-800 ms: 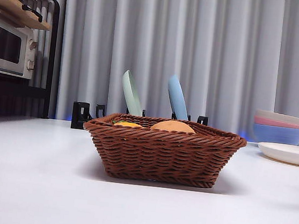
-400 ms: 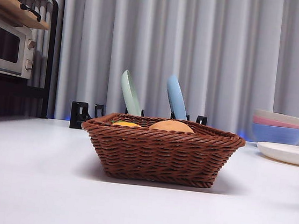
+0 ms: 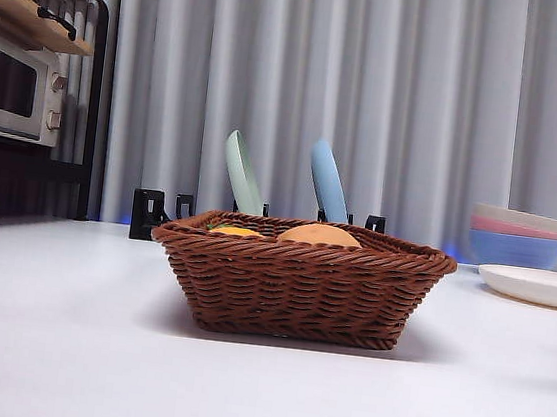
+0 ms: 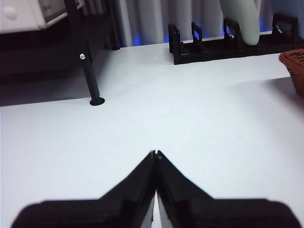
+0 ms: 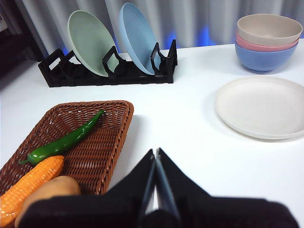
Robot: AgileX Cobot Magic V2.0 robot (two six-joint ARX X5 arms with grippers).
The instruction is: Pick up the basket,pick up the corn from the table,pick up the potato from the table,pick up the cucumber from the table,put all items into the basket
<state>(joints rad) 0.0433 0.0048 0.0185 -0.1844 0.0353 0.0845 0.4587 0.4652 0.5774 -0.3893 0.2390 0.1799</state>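
The basket (image 5: pixel 71 142) holds the corn (image 5: pixel 28 185), potato (image 5: pixel 47 192) and cucumber (image 5: pixel 64 141), beside the right gripper (image 5: pixel 155 153); both grippers' jaws are pressed together, empty.

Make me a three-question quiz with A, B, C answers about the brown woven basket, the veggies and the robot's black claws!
1. Where is the ribbed orange-yellow corn?
A. inside the brown woven wicker basket
B. on the cream plate
C. on the white table

2. How many stacked bowls?
A. one
B. three
C. five

3. How do the right gripper jaws stand?
A. shut
B. wide open
C. gripping corn

Answers: 1 A, it lies in the basket beside the green cucumber. 2 B, beige, pink, blue. 3 A, tips meet, holding nothing.
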